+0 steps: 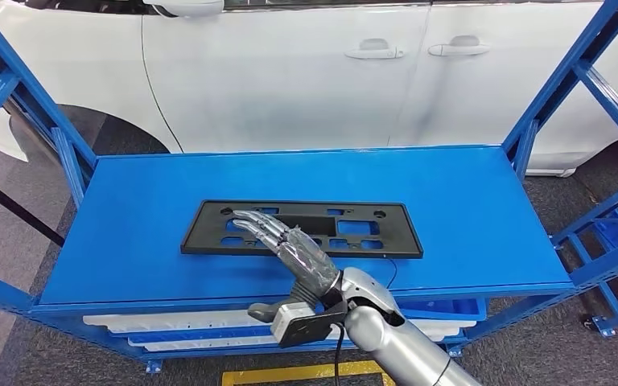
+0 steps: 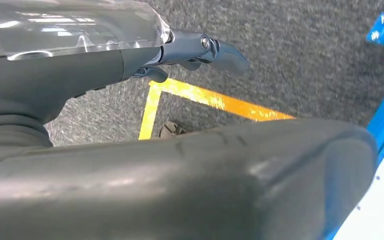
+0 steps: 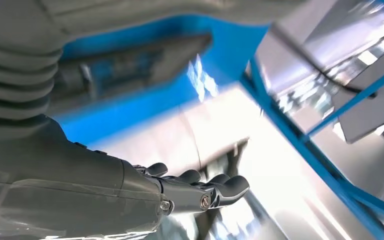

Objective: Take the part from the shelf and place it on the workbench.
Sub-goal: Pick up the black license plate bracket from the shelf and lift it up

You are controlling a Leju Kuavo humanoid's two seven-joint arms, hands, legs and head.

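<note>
A flat black rectangular part (image 1: 322, 215) with several cut-outs lies in the middle of the blue shelf top (image 1: 467, 209). My right hand (image 1: 290, 245) reaches in from the front edge, fingers stretched out flat over the part's left half, thumb hanging off below the shelf edge. Whether the fingers touch the part I cannot tell. In the right wrist view the hand (image 3: 130, 190) has its fingers (image 3: 220, 187) straight with nothing in them, and the part (image 3: 130, 70) is a dark blur. My left hand (image 2: 200, 50) hangs over the floor, holding nothing.
Blue shelf uprights (image 1: 563, 80) rise at both ends of the shelf. A white car (image 1: 290, 72) stands close behind it. White panels (image 1: 169, 326) lie on the lower level. Yellow floor tape (image 1: 290, 374) marks the grey carpet at my feet.
</note>
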